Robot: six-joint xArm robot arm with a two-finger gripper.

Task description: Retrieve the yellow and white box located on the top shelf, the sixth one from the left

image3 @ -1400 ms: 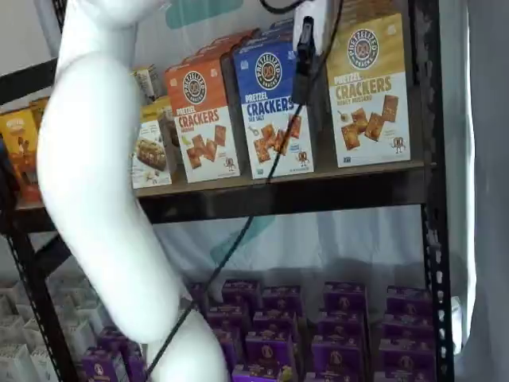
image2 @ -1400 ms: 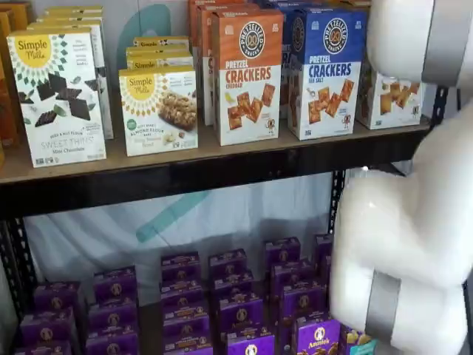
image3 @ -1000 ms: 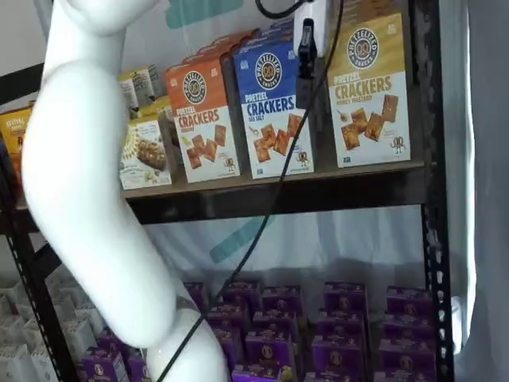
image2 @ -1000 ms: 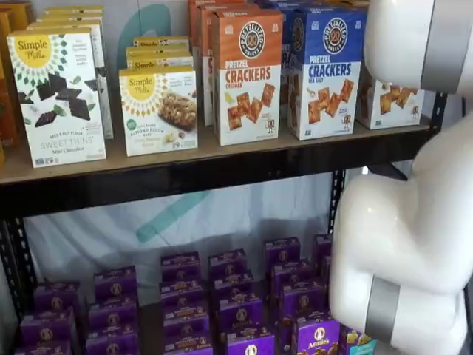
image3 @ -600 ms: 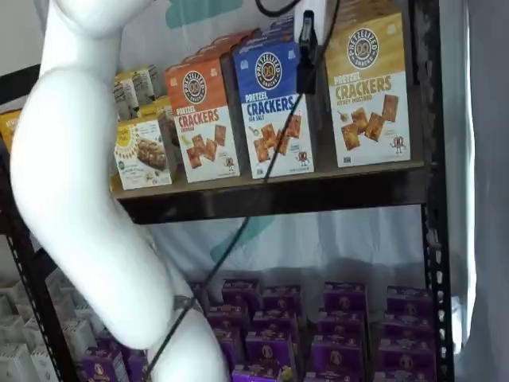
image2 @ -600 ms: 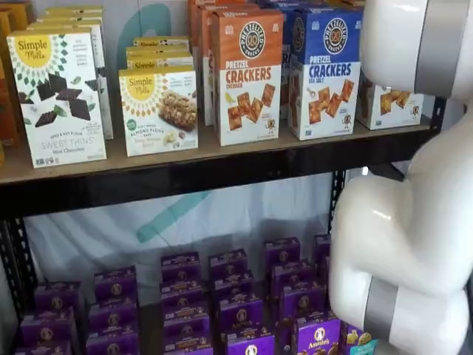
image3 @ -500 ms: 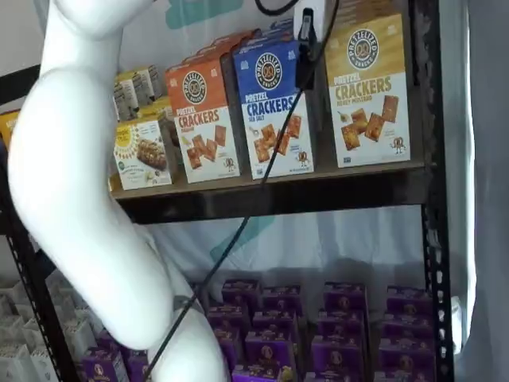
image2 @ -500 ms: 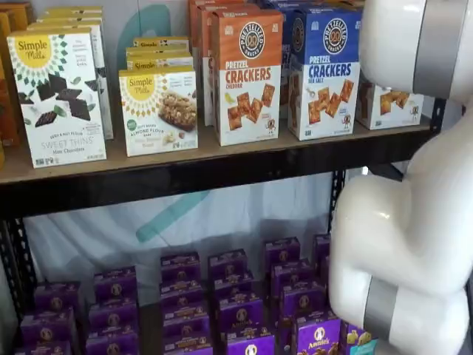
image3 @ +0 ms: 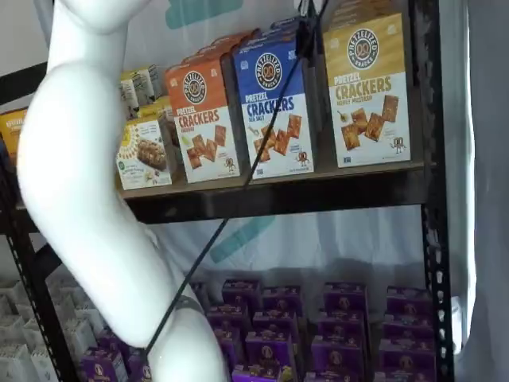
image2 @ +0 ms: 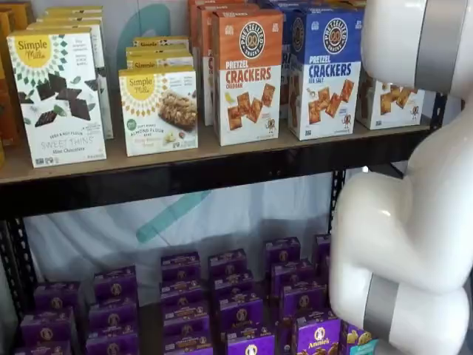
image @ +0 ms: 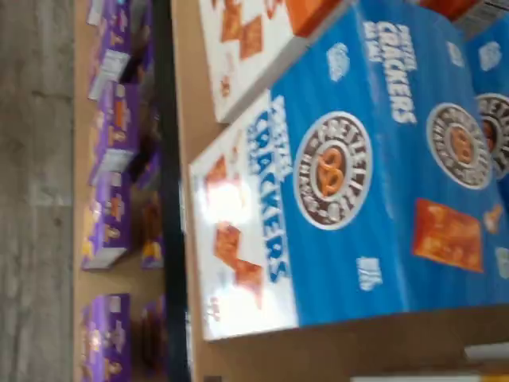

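Gripper hardly seen, up at top edge of a shelf view above its cable; jaws wide, nothing held; blue box fills wrist view; the yellow and white box upright on the top shelf, just right of blue one, untouched.

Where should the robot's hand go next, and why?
Probably a little sideways, toward the yellow and white box. The wrist view is filled by the blue box, its neighbour on the top shelf, so the gripper likely isn't lined up yet.
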